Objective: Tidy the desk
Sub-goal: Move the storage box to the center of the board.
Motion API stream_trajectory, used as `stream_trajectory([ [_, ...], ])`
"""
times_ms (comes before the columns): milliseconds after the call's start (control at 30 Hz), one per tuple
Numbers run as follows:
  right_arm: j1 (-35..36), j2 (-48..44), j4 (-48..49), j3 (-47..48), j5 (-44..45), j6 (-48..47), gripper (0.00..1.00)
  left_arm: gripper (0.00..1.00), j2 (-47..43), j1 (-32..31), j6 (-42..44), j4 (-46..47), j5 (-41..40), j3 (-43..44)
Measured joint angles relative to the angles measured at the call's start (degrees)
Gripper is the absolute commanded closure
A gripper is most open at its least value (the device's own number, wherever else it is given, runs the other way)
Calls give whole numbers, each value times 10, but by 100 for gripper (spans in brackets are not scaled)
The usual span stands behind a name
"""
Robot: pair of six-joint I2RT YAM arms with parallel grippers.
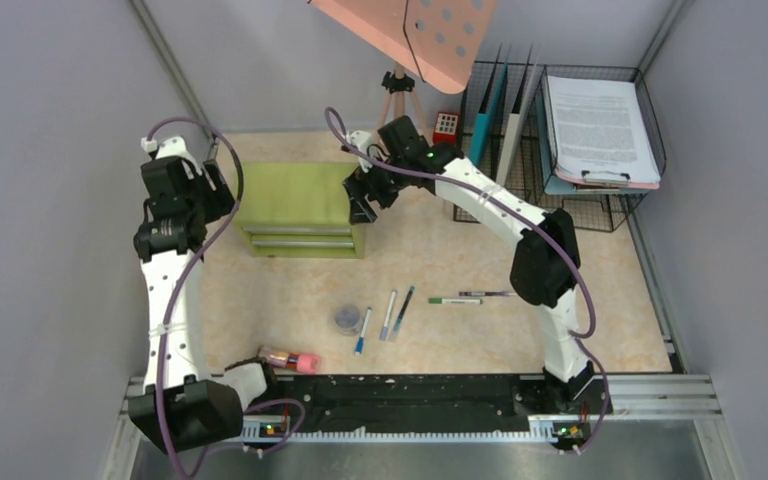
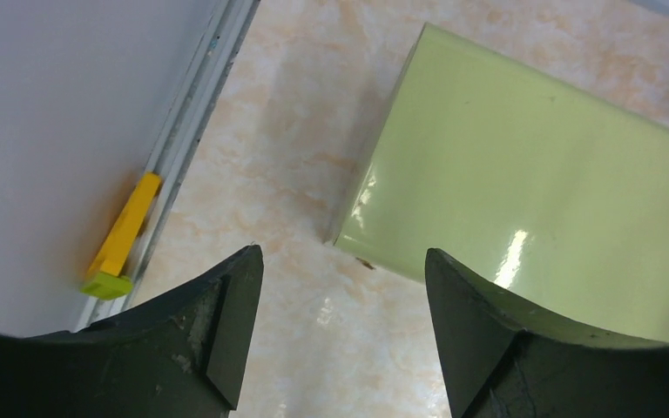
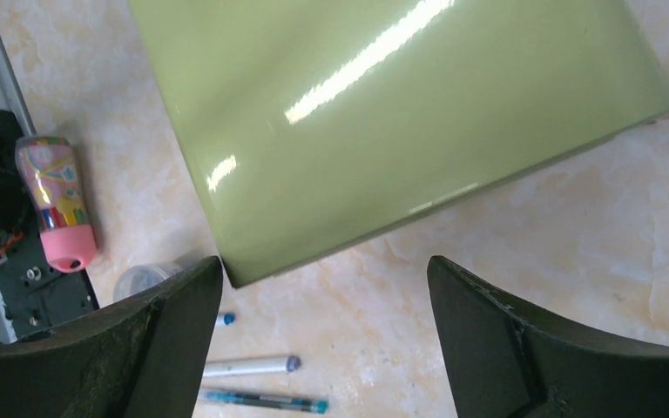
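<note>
The desk [image 1: 430, 240] is a pale marbled top. A green drawer cabinet [image 1: 295, 195] stands at its back left. My left gripper [image 1: 222, 190] hangs open beside the cabinet's left side. In the left wrist view the left gripper [image 2: 341, 257] is spread over bare desk [image 2: 314, 348] at the cabinet's corner [image 2: 531, 174], holding nothing. My right gripper [image 1: 362, 200] is open at the cabinet's right edge. In the right wrist view the right gripper [image 3: 324, 261] is empty above the desk [image 3: 531, 235], just off the cabinet [image 3: 383, 113].
Several pens [image 1: 389, 315] and a green marker [image 1: 455, 300] lie mid-desk beside a small round container [image 1: 347, 318]. A pink-capped tube [image 1: 290, 358] lies near the front rail. A red calculator [image 1: 446, 125], file holder [image 1: 500, 110] and paper tray [image 1: 600, 125] stand at the back right. A yellow piece [image 2: 122, 239] rests against the left wall.
</note>
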Motion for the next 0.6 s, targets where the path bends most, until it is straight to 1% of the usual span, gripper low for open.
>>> stream_trajectory([
  [167,0,24,-1,31,-15,17,14,24,15,14,-37,48,37,-9],
  [367,0,52,-9,70,-34,39,14,22,53,17,-78,113,70,-42],
  [600,0,57,-19,80,-37,45,14,18,83,24,-107,177,97,-94],
])
